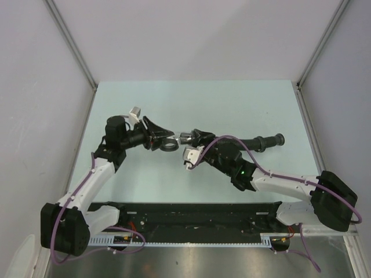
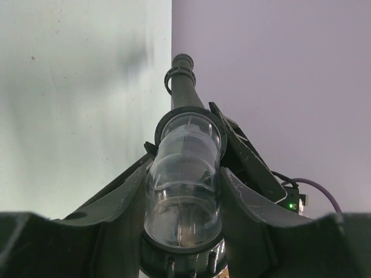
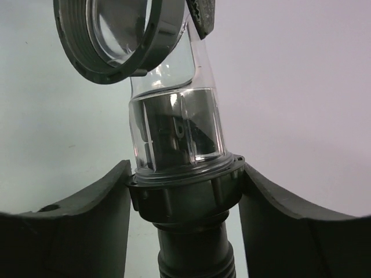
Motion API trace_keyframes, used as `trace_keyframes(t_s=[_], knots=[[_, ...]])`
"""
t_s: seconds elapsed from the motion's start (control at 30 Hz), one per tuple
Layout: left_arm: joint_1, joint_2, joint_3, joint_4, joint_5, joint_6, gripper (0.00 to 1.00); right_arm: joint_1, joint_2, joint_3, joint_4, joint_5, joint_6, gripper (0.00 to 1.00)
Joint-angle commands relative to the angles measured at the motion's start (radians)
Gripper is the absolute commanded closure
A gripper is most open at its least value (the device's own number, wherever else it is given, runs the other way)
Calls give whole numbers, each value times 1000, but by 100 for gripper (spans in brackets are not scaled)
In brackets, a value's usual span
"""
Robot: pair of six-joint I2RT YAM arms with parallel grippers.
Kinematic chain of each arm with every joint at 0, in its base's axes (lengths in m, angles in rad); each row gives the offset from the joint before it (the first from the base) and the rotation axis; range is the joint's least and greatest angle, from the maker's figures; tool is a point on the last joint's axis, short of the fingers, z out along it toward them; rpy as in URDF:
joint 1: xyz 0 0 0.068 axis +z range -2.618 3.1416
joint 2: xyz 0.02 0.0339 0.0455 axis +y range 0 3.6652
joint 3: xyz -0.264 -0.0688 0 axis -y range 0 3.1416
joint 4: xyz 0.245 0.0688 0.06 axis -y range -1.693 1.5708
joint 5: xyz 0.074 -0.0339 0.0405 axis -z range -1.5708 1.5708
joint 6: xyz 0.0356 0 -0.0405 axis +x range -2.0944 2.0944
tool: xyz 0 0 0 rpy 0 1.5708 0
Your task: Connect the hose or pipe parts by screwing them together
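The black hose (image 1: 262, 141) stretches right across the table (image 1: 232, 98), its collar (image 3: 185, 194) seated around the clear elbow fitting (image 3: 174, 124), with the right gripper (image 3: 184, 185) clamping that collar and the left gripper (image 2: 185, 156) grasping the fitting, so tightening likely remains.

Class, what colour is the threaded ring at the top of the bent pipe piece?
Grey. The threaded ring shows best in the right wrist view.
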Motion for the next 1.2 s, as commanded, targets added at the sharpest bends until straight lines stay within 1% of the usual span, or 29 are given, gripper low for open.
trace_keyframes(t_s=[0.0, 0.03, 0.07, 0.1, 0.13, 0.2, 0.23, 0.27, 0.3, 0.33, 0.37, 0.4, 0.5, 0.63, 0.67, 0.7, 0.73, 0.77, 0.8, 0.83, 0.87, 0.93, 0.97, 1.0, 1.03, 1.07, 1.1, 1.13, 1.17], knots=[[1, 7, 12, 74, 78, -10, 100, 6, 4, 34, -4, -97, 7, 52], [-1, 15, 27, 74, 81, 48, 100, 3, 3, 66, -45, -130, 31, 58], [-1, 24, 39, 74, 89, 84, 99, -15, -3, 88, -134, -202, 59, 62], [-4, 33, 50, 74, 97, 117, 100, -35, -6, 109, -180, -253, 93, 64], [-4, 54, 72, 74, 118, 184, 100, -56, -8, 163, -284, -376, 173, 67], [-7, 73, 93, 74, 132, 269, 100, -139, 4, 215, -381, -518, 252, 71], [-10, 79, 107, 75, 132, 358, 99, -173, 13, 243, -448, -678, 333, 72], [-11, 76, 110, 79, 124, 398, 99, -236, 20, 273, -463, -748, 375, 73], [-14, 75, 112, 80, 117, 439, 100, -262, 38, 286, -472, -817, 418, 73], [-16, 70, 109, 80, 85, 513, 99, -290, 46, 295, -481, -921, 450, 74], [-17, 56, 104, 91, 69, 545, 99, -310, 58, 316, -490, -955, 513, 75], [-27, 47, 96, 106, 62, 584, 100, -345, 87, 330, -507, -986, 528, 75], [-69, -1, 66, 138, 20, 790, 100, -385, 128, 373, -578, -1092, 576, 77], [-111, -40, 50, 155, -1, 916, 100, -402, 174, 384, -599, -1178, 598, 83], [-119, -44, 44, 170, 2, 937, 100, -409, 181, 384, -595, -1198, 610, 83], [-126, -60, 38, 178, 9, 998, 100, -417, 193, 387, -587, -1227, 651, 83], [-134, -73, 20, 183, 9, 1042, 100, -440, 205, 386, -558, -1297, 679, 83], [-157, -85, 9, 186, 5, 1087, 99, -448, 233, 387, -549, -1331, 720, 83], [-166, -115, -2, 187, -17, 1160, 100, -460, 246, 387, -497, -1357, 763, 83], [-174, -126, -20, 189, -26, 1185, 100, -477, 260, 387, -437, -1389, 861, 83], [-177, -137, -26, 192, -32, 1200, 100, -486, 283, 387, -416, -1400, 895, 83], [-177, -143, -36, 192, -49, 1208, 100, -495, 294, 387, -400, -1391, 933, 80], [-179, -143, -37, 192, -51, 1207, 100, -501, 294, 387, -406, -1373, 934, 76], [-177, -143, -39, 194, -52, 1196, 100, -502, 285, 387, -414, -1347, 932, 68], [-177, -139, -43, 192, -72, 1185, 100, -503, 277, 387, -437, -1291, 929, 51], [-177, -139, -45, 192, -90, 1167, 100, -505, 271, 387, -454, -1270, 905, 47], [-175, -134, -49, 192, -109, 1126, 100, -505, 247, 387, -472, -1255, 886, 30], [-174, -131, -49, 191, -157, 1100, 100, -505, 234, 387, -512, -1211, 868, 20], [-162, -130, -51, 183, -164, 1072, 100, -505, 216, 387, -529, -1178, 834, 15]])
